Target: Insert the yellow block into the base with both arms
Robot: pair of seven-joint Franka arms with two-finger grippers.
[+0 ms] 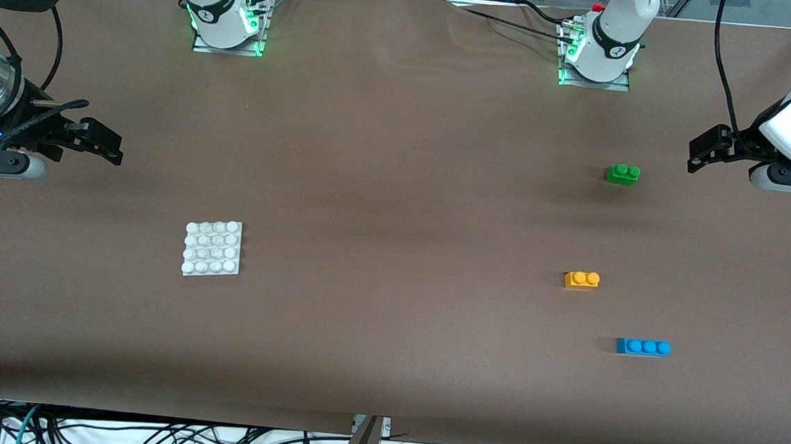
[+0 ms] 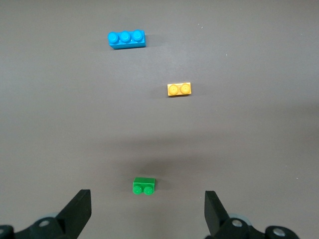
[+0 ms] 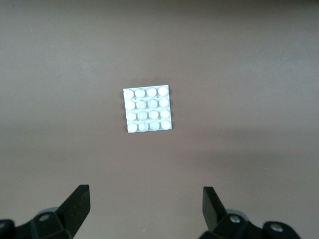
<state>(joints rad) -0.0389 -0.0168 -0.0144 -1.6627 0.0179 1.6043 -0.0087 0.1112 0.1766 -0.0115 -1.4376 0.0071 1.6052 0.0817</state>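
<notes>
Yellow block (image 1: 581,279) sits loose on the brown table (image 1: 397,201), toward the left arm's end, studs up, untouched. It lies between two other bricks: the green brick (image 1: 623,174) is farther from the front camera, the blue brick (image 1: 643,346) nearer. All three are well apart from each other.

White base (image 1: 212,248) lies flat toward the right arm's end of the table, well apart from the block. Nothing is mounted on its studs.

Left gripper (image 1: 710,150) hangs at the table's edge on its own side, over bare table near the green brick, fingers spread wide and holding nothing. Right gripper (image 1: 95,142) hangs at its own end, over the table beside the base rather than above it, fingers likewise spread and empty.

Judgement: nothing of the task is done yet. Still left: pick up the block, carry it across to the base, steady the base, press the block onto the studs.
</notes>
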